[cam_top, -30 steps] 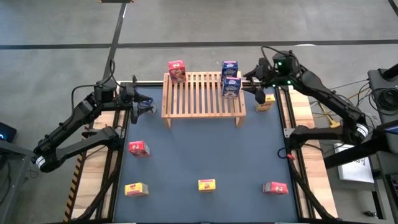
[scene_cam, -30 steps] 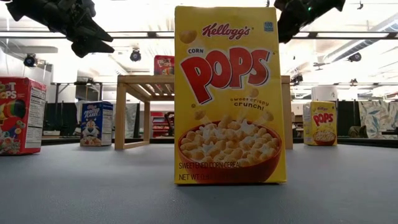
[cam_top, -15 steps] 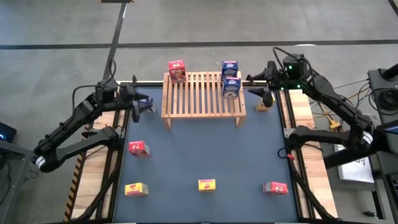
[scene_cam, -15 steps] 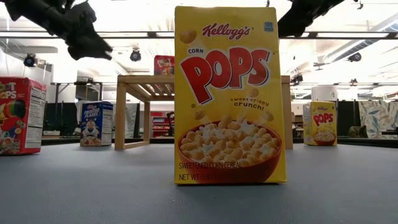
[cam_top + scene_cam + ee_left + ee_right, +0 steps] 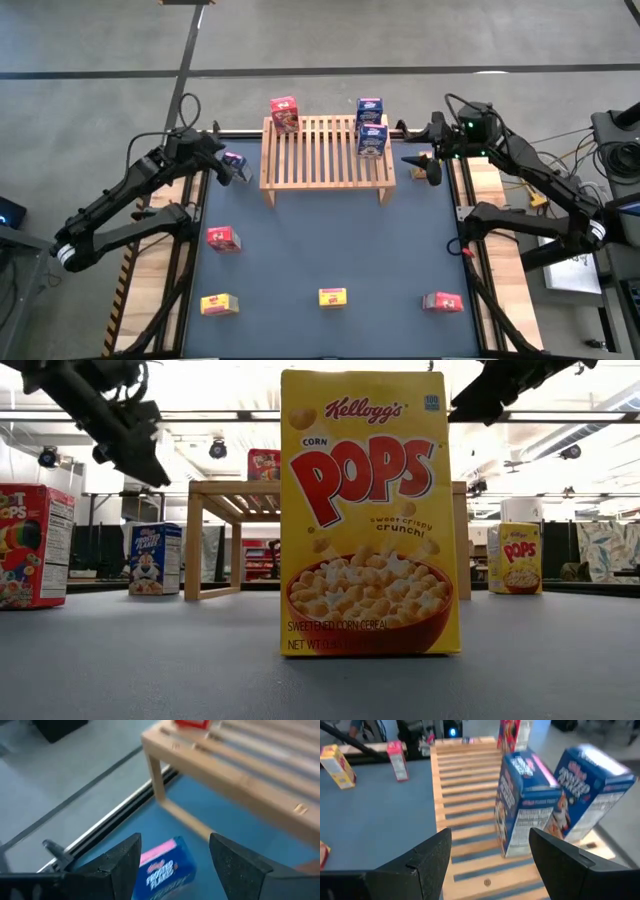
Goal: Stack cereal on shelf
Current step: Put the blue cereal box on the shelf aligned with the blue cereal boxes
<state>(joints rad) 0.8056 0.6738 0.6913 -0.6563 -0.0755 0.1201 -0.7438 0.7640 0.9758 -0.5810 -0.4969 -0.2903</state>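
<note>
The blue tabletop [image 5: 330,240] carries a slatted wooden shelf [image 5: 325,155] standing along its far edge, midway between the two arms. On the shelf, a red cereal box [image 5: 284,114] stands at the far left corner, and two blue cereal boxes [image 5: 371,128] stand one behind the other near the right end.

The left end effector [image 5: 225,165] hangs above the far left corner of the tabletop, its fingers spread apart, with a blue box [image 5: 165,867] standing on the tabletop just below and between them, not gripped. The right end effector [image 5: 425,165] hovers off the shelf's right end near the far right corner, fingers spread and holding nothing.

A red box [image 5: 222,238] stands near the left edge. Along the near edge are a yellow box [image 5: 219,304] towards the left corner, a yellow box [image 5: 333,297] upright in the middle, and a red box [image 5: 442,302] towards the right corner. Another yellow box [image 5: 519,558] stands near the far right corner.
</note>
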